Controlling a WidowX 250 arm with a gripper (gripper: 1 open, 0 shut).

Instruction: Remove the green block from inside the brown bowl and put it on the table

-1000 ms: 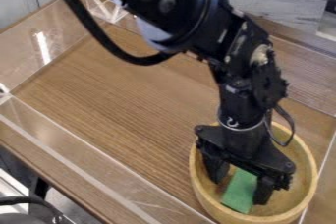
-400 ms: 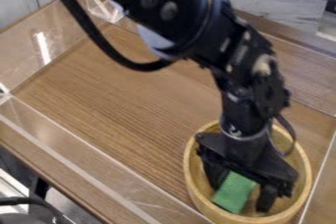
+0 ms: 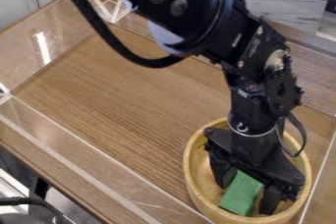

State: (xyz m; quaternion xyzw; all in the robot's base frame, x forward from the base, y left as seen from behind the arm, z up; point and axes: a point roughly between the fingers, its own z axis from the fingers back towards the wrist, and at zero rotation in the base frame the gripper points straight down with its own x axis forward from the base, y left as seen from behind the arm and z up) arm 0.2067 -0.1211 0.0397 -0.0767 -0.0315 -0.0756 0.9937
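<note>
You have the green block [image 3: 241, 195] lying inside the brown bowl [image 3: 199, 181], toward the part of the bowl nearest the bottom of the view. Your black jaws [image 3: 250, 183] reach down into the bowl over the block, one finger on either side of it as the camera sees them. They stand about the block's width apart, and the block shows between and just below them; whether either finger touches it, you cannot tell from here. The block's lower part is in plain sight, while its upper end runs in under the gripper's dark body.

The bowl sits at the lower right of your counter [image 3: 125, 95], a brown wood-grain top whose lines run across it. Clear plastic walls [image 3: 82, 167] edge the counter along the left and lower left. Your black arm [image 3: 197, 17] comes in from the top and bends down to the bowl, with a dark cable [image 3: 98, 27] looping beside it. Past the far edge you see grey, wood-patterned boards [image 3: 282, 7]. At the lower left corner, outside the wall, there are dark cables [image 3: 33, 202] and other dark gear, too cut off to name.
</note>
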